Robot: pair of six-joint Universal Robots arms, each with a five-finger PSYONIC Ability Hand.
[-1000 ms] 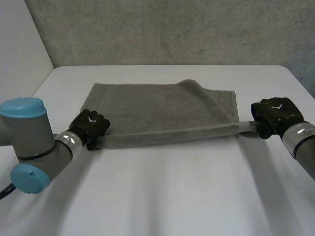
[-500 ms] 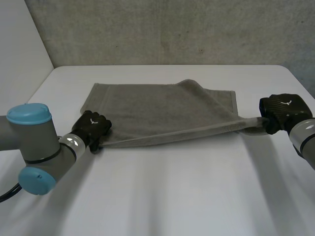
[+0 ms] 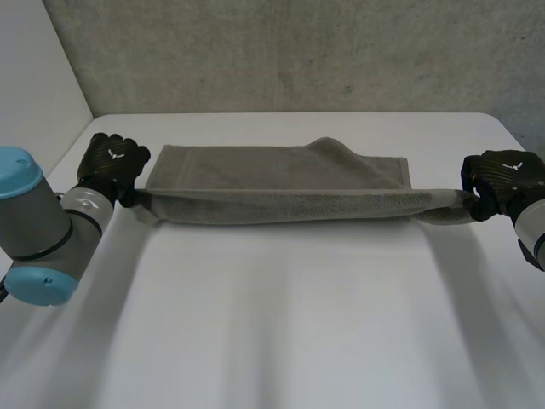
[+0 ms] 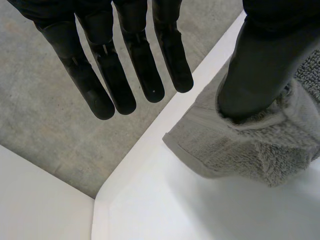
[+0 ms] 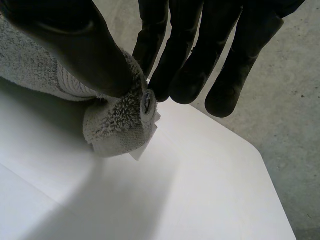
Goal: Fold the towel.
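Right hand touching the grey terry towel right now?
Touching. Right wrist view: the right hand pinches a corner of the grey terry towel between thumb and fingers.

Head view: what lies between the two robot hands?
The towel, its near edge stretched from left robot hand to right robot hand; head view shows it.
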